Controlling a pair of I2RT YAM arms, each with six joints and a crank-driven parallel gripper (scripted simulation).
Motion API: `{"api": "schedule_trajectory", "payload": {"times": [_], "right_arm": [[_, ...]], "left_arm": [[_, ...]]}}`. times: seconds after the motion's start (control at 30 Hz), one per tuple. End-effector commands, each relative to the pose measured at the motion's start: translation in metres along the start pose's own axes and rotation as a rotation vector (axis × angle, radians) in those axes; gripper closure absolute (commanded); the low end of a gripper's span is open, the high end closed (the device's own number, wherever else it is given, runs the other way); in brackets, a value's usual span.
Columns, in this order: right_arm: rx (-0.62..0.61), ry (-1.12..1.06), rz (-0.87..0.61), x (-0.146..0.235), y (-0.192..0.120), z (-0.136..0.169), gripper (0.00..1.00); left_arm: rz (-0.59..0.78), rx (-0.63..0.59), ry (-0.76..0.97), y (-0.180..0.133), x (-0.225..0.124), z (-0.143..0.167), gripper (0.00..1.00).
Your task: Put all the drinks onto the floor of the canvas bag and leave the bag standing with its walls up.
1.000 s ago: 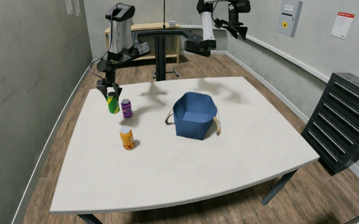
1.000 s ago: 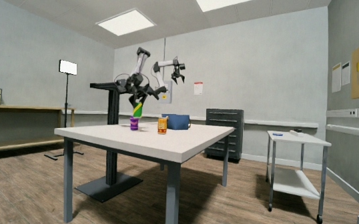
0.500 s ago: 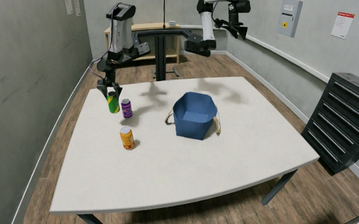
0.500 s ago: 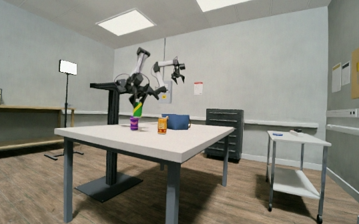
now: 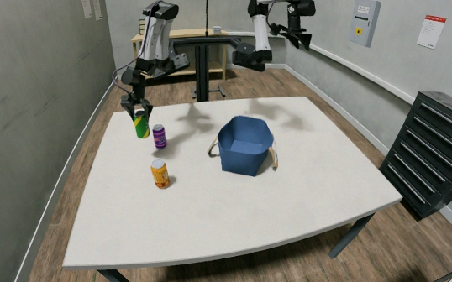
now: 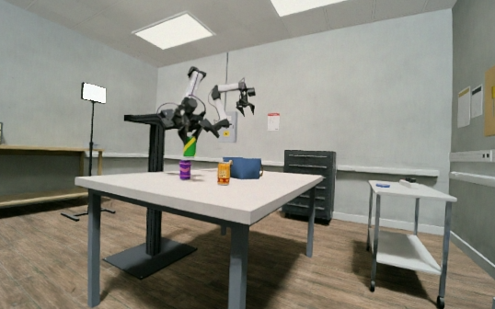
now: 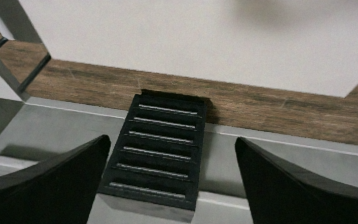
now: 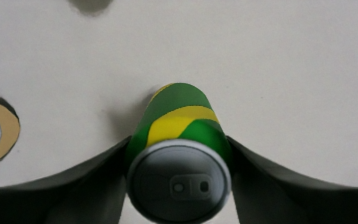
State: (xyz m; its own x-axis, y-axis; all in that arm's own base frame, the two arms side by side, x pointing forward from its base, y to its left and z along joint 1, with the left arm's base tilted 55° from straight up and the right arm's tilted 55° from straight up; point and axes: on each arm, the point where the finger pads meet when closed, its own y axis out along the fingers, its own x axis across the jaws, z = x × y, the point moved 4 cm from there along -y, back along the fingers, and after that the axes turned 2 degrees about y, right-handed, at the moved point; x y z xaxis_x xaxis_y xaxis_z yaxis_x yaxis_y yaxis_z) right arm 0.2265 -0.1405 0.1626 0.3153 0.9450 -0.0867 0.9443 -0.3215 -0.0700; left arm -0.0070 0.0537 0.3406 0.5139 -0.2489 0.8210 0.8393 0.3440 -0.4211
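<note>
White tabletop (image 5: 228,218) (image 6: 194,190) (image 7: 180,35) (image 8: 290,75) beneath unreadable can labels.

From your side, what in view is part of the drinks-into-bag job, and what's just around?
Part of the job:
- green-and-yellow can, held by the right tool
- purple can
- orange can
- blue bag

Just around:
- black drawer cabinet
- white cart
- wooden bench

Lettering on purple can (image 5: 160,137) (image 6: 185,169), orange can (image 5: 160,174) (image 6: 224,173); too small to read
</note>
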Motion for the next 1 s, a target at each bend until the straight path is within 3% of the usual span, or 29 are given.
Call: {"api": "schedule_trajectory", "payload": {"times": [0.0,0.23,0.27,0.43,0.8,0.9,0.97], "right_arm": [[-0.006,-0.018,-0.016,-0.001,-0.010,-0.020,0.26],[-0.014,-0.027,-0.017,-0.001,-0.025,-0.034,0.26],[-0.067,-0.052,0.003,-0.005,-0.023,-0.045,0.26],[-0.014,-0.020,-0.019,0.000,-0.034,-0.040,0.26],[-0.136,-0.086,0.000,-0.002,-0.028,-0.064,0.26],[-0.129,-0.084,0.004,-0.004,-0.029,-0.063,0.26],[-0.103,-0.065,0.016,-0.002,-0.027,-0.044,0.26]], "left_arm": [[-0.047,0.015,-0.005,-0.017,0.000,0.000,0.00],[-0.047,0.015,-0.005,-0.017,0.000,0.000,0.00],[-0.047,0.015,-0.005,-0.017,0.000,0.000,0.00],[-0.047,0.015,-0.005,-0.017,0.000,0.000,0.00],[-0.047,0.015,-0.005,-0.017,0.000,0.000,0.00],[-0.047,0.015,-0.005,-0.017,0.000,0.000,0.00],[-0.047,0.015,-0.005,-0.017,0.000,0.000,0.00]]}}
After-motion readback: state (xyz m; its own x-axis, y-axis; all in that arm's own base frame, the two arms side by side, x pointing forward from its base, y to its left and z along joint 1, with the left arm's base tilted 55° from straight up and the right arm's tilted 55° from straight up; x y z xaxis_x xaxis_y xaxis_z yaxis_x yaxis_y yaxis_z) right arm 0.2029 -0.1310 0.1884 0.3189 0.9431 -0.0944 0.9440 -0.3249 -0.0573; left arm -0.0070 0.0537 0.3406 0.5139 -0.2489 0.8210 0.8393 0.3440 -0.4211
